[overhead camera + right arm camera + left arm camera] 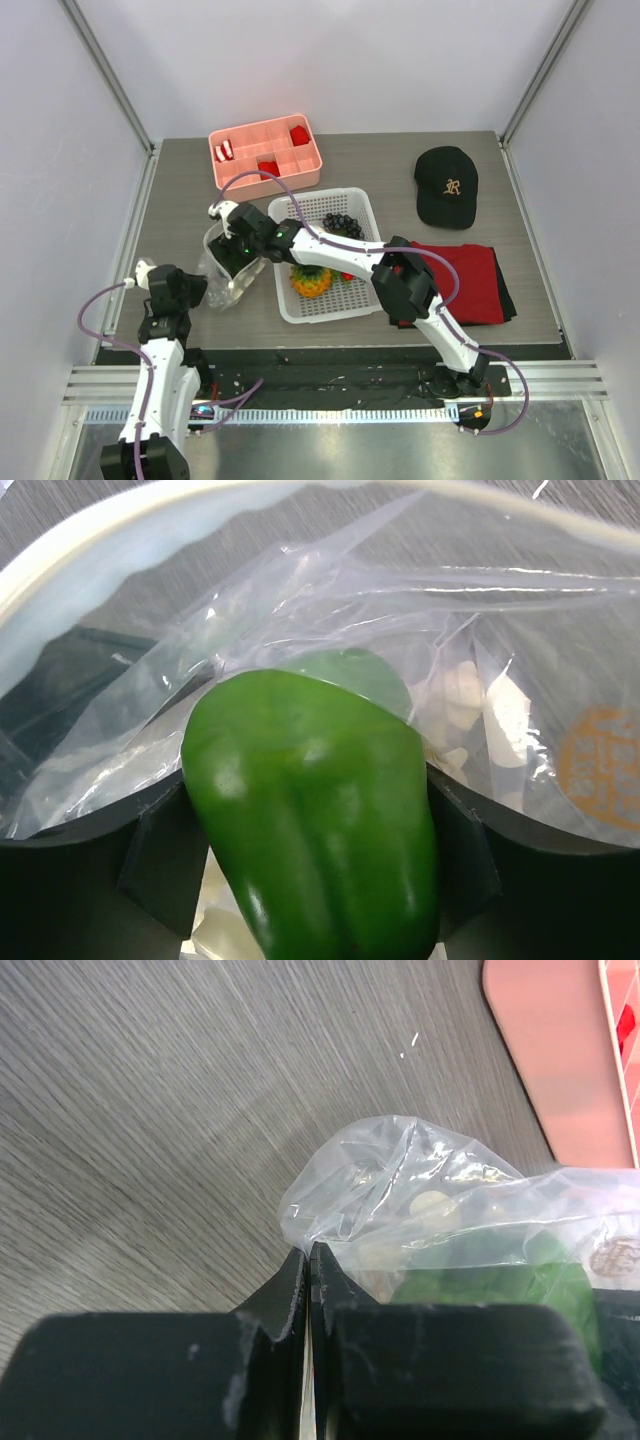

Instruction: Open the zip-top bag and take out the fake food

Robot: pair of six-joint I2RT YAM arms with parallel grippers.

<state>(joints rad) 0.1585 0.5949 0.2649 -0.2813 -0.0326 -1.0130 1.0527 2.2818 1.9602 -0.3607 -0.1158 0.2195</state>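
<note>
The clear zip-top bag (218, 290) lies on the table left of the white basket (330, 314). My left gripper (196, 291) is shut on the bag's edge, seen close in the left wrist view (309, 1252), where the bag (420, 1175) bulges. My right gripper (238, 258) reaches into the bag's mouth and is shut on a green fruit (315, 810), which also shows through the plastic in the left wrist view (480, 1282). Whitish pieces (495, 712) lie deeper in the bag. A yellow pineapple (310, 283), dark grapes (340, 222) and a red tomato (346, 275) lie in the basket.
A pink compartment tray (262, 170) with red pieces stands at the back. A black cap (446, 186) and a folded red cloth (470, 280) lie on the right. The right arm stretches across the basket.
</note>
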